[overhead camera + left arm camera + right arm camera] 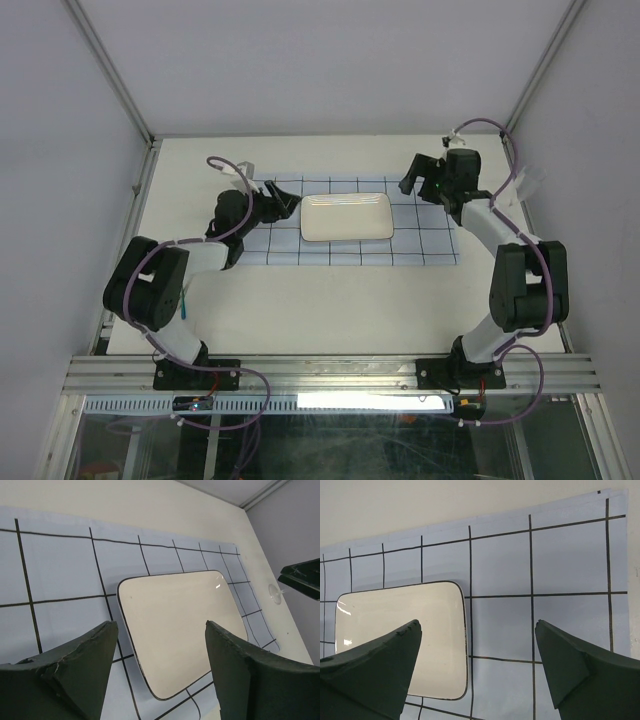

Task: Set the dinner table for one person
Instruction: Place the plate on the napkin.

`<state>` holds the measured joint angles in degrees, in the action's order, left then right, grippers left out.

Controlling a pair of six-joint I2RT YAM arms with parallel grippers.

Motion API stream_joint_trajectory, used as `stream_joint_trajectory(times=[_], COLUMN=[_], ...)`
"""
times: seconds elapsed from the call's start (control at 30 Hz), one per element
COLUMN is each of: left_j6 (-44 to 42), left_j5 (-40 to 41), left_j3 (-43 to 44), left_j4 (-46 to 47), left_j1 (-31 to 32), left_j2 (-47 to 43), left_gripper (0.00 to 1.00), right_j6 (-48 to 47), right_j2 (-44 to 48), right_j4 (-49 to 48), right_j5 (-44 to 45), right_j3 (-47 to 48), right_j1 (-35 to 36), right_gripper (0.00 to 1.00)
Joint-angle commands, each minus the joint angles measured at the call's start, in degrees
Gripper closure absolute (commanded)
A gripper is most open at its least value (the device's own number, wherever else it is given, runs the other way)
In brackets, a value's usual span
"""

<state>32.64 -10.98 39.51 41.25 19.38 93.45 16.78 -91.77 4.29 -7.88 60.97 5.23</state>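
On the floor of the grey-walled cell sits the dinner table (300, 310): a big cream-white flat top with metal rails (330, 372) along the near edge. It fills most of the overhead view, and both arm bases are bolted at its near edge.

Cloth (425, 245): pale blue with dark grid lines. It lies flat on the far half of the table, long side running left-right, roughly centred between the arms.

Left arm (150, 285): elbow folded out to the left, forearm reaching in over the cloth's left end. Right arm (525, 280): elbow out to the right, forearm reaching up and in over the cloth's right end.

Plate (347, 217): white, rectangular, rounded corners, thin dark rim. It lies flat on the cloth about mid-cloth, its long side along the cloth's long side.

Left claw (285, 200): jaws spread apart, nothing between them. It hangs above the cloth just off the plate's left short end and is aimed at the plate. In the left wrist view the plate shows down through the gap between the fingers, with no contact seen.

Right claw (418, 185): jaws spread wide, gripping nothing. It sits over the far right part of the cloth, apart from the plate. The right wrist view shows the plate's right end by one finger and bare grid squares in the gap.
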Motion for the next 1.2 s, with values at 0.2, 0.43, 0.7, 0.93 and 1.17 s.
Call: stream_joint_trajectory(times=[0.2,0.43,0.7,0.93,1.17], left_j6=[3.33,3.97,3.40,3.48,3.82], left_j5=[-3.43,-4.54,-4.42,-4.50,-4.75], left_j3=[1.47,2.05,2.86,2.90,3.51], left_j4=[4.79,4.89,4.21,4.08,4.43], left_j1=[-0.72,-0.70,-0.74,-0.72,-0.74], left_j2=[6.32,7.98,8.15,8.13,9.18], left_gripper=[0.31,0.31,0.31,0.31,0.30], right_j6=[-0.27,-0.13,0.24,0.39,0.41], right_j2=[-4.17,-6.55,-8.23,-9.24,-10.24], right_j4=[-2.68,-3.18,-3.84,-3.74,-3.85], right_j5=[-3.85,-3.92,-5.08,-5.34,-5.81], right_j3=[1.89,2.12,1.51,2.25,2.99], right_j1=[1.22,3.24,3.62,3.98,4.19], right_gripper=[0.02,0.03,0.03,0.03,0.03])
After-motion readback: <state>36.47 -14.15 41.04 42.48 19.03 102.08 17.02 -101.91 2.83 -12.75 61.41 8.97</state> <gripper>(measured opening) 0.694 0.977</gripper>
